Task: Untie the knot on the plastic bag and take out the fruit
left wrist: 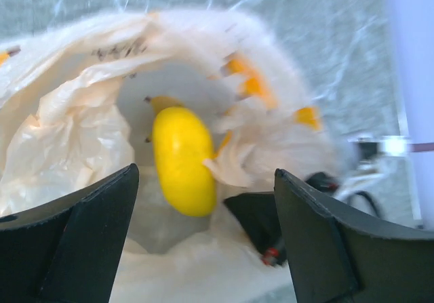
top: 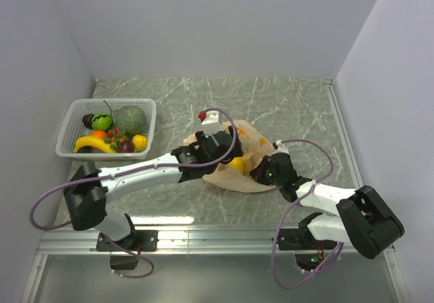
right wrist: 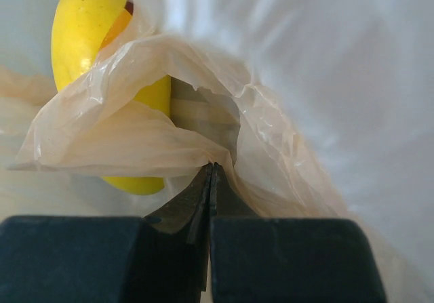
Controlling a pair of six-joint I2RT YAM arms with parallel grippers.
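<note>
The pale-orange plastic bag (top: 247,150) lies crumpled at the table's middle, its mouth open; no knot shows. A plump yellow fruit (top: 237,165) lies inside the mouth, also in the left wrist view (left wrist: 182,160) and the right wrist view (right wrist: 81,38). My left gripper (top: 229,159) hovers over the mouth, open and empty (left wrist: 205,175), the fruit just ahead of its jaws. My right gripper (top: 260,172) is shut on a fold of the bag's film (right wrist: 212,165) at the mouth's right edge.
A white basket (top: 71,116) at the back left holds a grey-green melon (top: 130,120), a bright green fruit (top: 102,121), a banana (top: 95,144), a round orange (top: 99,134), a yellow piece (top: 139,142) and a dark purple one (top: 125,146). Walls enclose the table.
</note>
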